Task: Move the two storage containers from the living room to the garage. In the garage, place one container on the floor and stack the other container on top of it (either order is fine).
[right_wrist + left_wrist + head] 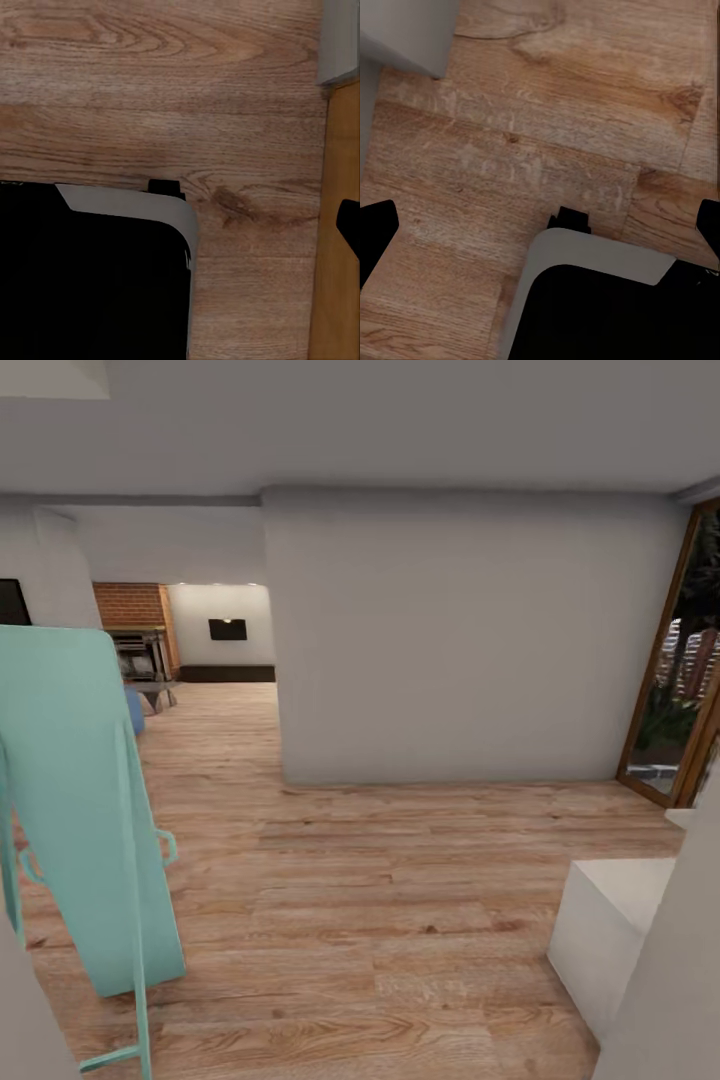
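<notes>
The two storage containers are out of view, and so is the garage. I stand on a light wood-plank floor [400,880] facing a white wall [460,640]. Past the opening at the far left lies the living room with its red brick fireplace [130,605]. My left gripper [540,229] hangs open over the planks with nothing in it; its dark fingertips [375,232] sit at the picture's two sides. In the right wrist view one dark fingertip [349,225] of my right gripper [180,225] stands far out to the side, and nothing is held.
A tall teal folded board on a thin frame [85,810] leans close at my left. A white block [610,920] stands low at my right. A wood-framed glass door [680,660] is at the far right. My grey-and-black base [600,300] shows below both wrists.
</notes>
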Tool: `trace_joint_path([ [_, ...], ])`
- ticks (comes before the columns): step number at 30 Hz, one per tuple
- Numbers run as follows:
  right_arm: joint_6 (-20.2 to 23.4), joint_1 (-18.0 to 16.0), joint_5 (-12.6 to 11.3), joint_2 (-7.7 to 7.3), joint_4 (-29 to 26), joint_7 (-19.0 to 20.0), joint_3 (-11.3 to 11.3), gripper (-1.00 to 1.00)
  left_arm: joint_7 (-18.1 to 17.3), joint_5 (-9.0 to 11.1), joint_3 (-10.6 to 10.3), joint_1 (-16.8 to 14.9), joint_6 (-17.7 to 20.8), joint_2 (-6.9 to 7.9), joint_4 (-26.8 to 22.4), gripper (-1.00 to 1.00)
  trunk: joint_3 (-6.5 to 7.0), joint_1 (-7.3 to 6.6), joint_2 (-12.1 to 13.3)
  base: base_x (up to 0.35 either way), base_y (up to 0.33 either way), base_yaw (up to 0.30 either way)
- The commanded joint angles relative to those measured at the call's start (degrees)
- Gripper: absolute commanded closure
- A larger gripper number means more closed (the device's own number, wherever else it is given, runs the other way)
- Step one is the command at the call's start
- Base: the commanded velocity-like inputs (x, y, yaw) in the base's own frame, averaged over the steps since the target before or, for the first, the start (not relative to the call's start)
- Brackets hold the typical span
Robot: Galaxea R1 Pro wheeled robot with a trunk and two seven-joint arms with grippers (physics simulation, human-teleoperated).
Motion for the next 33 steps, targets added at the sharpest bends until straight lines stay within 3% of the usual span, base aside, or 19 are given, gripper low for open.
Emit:
trace_joint_path([
  [1, -0.4, -0.08, -0.18, -0.15, 0.15, -0.14, 0.47, -1.0, 0.01, 0.24, 0.22, -0.04, -0.23, 0.0, 0.05, -1.0, -0.07, 0.04, -0.04, 0.322, 0.0, 0.0],
  [33, -0.43, -0.08, -0.03, -0.31, 0.12, -0.78, 0.65, -1.0, -0.05, 0.22, 0.22, -0.04, -0.23, 0.0, 0.0, -1.0, -0.07, 0.04, -0.04, 0.322, 0.0, 0.0],
])
